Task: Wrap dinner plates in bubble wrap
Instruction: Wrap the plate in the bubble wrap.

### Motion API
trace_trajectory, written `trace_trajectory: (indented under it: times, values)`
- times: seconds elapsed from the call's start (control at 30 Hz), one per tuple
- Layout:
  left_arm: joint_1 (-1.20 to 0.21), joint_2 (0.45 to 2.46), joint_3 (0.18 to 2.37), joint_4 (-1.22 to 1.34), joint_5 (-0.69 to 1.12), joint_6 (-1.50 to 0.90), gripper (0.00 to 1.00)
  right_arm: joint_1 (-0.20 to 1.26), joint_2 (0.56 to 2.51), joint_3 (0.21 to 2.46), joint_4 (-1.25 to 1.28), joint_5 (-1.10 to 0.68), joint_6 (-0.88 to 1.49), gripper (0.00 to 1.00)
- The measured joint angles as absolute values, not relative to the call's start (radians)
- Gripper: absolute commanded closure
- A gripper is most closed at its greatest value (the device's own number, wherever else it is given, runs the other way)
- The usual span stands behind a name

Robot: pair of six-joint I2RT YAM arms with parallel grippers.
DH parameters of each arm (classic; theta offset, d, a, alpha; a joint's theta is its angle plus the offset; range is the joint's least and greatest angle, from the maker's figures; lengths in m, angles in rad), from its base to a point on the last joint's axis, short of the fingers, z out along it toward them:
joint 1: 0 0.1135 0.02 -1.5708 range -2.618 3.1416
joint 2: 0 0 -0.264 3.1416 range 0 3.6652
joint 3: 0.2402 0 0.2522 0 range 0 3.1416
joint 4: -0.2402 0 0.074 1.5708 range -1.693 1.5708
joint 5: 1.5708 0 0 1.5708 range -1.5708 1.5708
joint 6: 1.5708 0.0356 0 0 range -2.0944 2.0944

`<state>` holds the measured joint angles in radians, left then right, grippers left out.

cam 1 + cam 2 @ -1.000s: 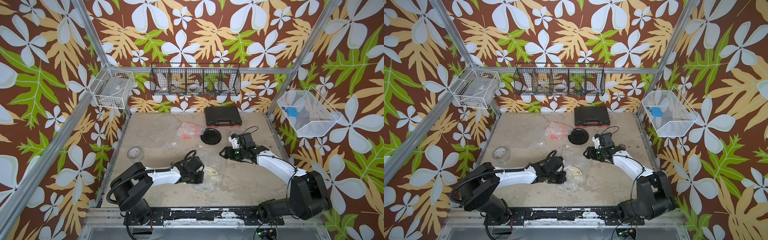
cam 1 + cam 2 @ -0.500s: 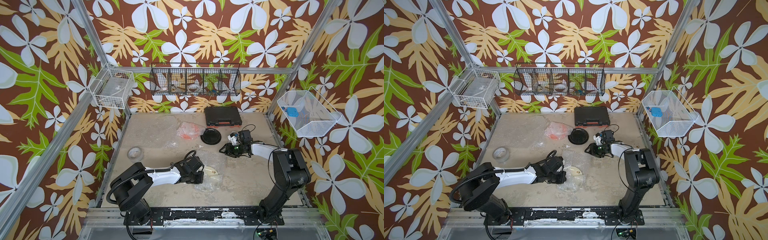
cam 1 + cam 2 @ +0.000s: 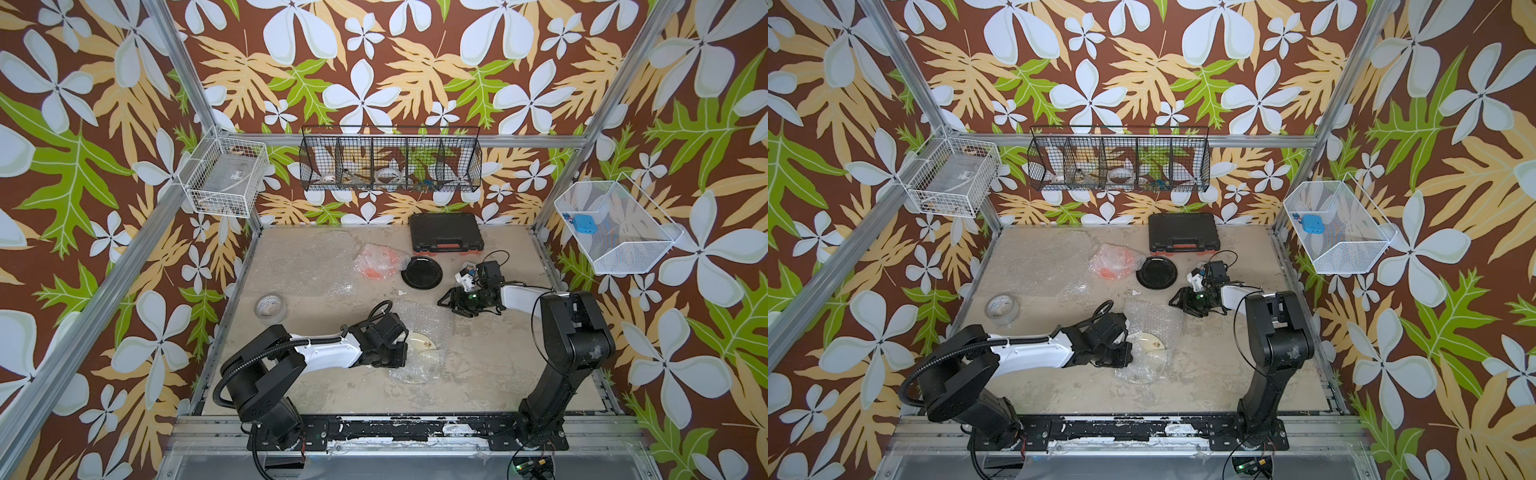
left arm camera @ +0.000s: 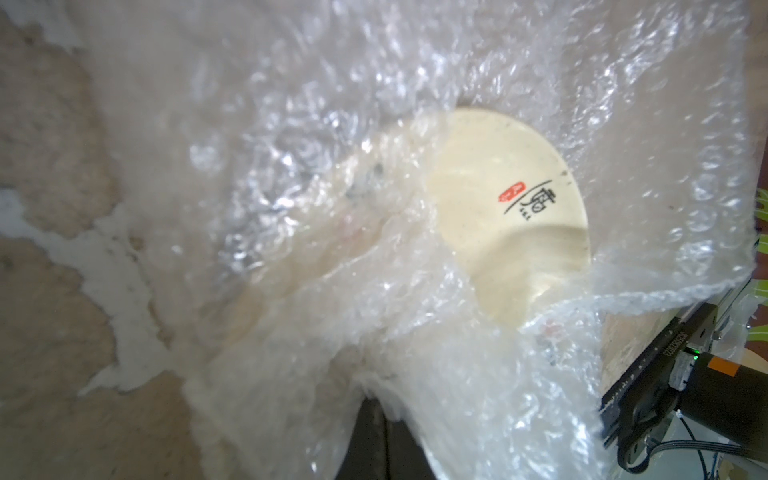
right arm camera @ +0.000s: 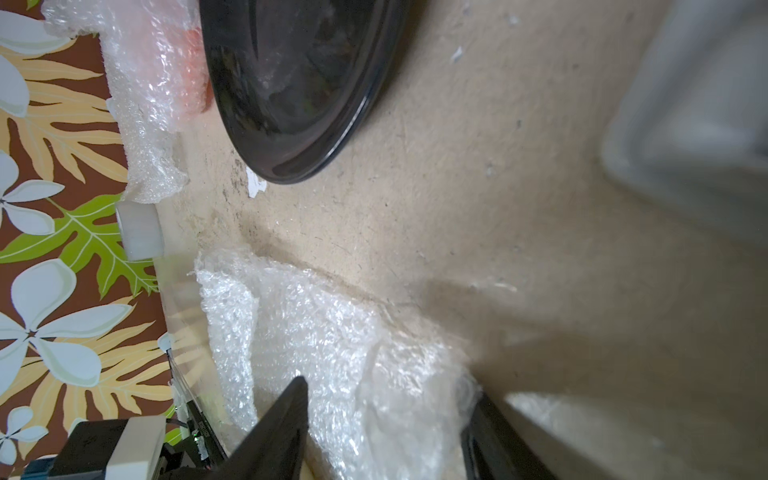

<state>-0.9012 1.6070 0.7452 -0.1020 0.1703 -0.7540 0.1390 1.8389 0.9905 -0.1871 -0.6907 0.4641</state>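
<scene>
We see the cream plate [image 3: 422, 347] [image 3: 1152, 345] lying near the middle of the tabletop [image 3: 478, 374], towards the front, on a crumpled sheet of bubble wrap [image 3: 428, 322] [image 3: 1152, 318]. Part of the sheet is folded up over the plate's front side, so only part of the plate shows bare. In the left wrist view the bare part of the cream plate [image 4: 519, 208] carries a dark brush mark and a small red stamp, with the bubble wrap [image 4: 291, 166] bunched across the rest.

The left gripper [image 3: 400, 352] [image 3: 1127, 353] sits low at the plate's left edge. Its jaws are pressed together, and the wrap gathers up to them, so they look to be pinching its edge.

The right gripper [image 3: 451, 306] [image 3: 1181, 307] [image 5: 388, 388] hangs just off the far right corner of the same sheet. Its jaws are spread with nothing between them but the bubble wrap [image 5: 311, 332] lying below.

Behind it the black plate [image 3: 421, 272] [image 3: 1157, 272] [image 5: 291, 83] lies bare on the tabletop. Touching its left side is the orange plate [image 3: 376, 264] [image 3: 1113, 262] [image 5: 191, 62], bundled in its own wrap.

A flat spare sheet [image 3: 307, 266] [image 3: 1038, 266] covers the back left area. A tape roll [image 3: 270, 309] [image 3: 1001, 309] lies near the left edge, and a black case [image 3: 445, 237] [image 3: 1183, 237] sits against the back wall.
</scene>
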Motion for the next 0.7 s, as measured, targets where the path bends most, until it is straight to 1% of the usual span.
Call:
trace_trajectory:
  times: [0.13,0.27,0.4,0.6,0.7]
  values:
    - [-0.901,1.608,0.747,-0.105,0.17,-0.754,1.0,0.139,1.851,0.99,-0.173,-0.708,0.466,0.62]
    - [-0.901,1.608,0.748,-0.106,0.17,-0.754,1.0,0.139,1.842,0.985,-0.189,-0.701,0.467,0.83]
    - [-0.901,1.607,0.747,-0.105,0.171,-0.754,1.0,0.139,1.81,0.984,-0.199,-0.693,0.469,1.0]
    - [-0.901,1.603,0.727,-0.075,0.181,-0.759,1.0,0.141,1.742,0.972,-0.22,-0.689,0.48,1.0]
    - [-0.896,1.604,0.705,-0.037,0.2,-0.77,1.0,0.145,1.673,0.936,-0.221,-0.697,0.493,1.0]
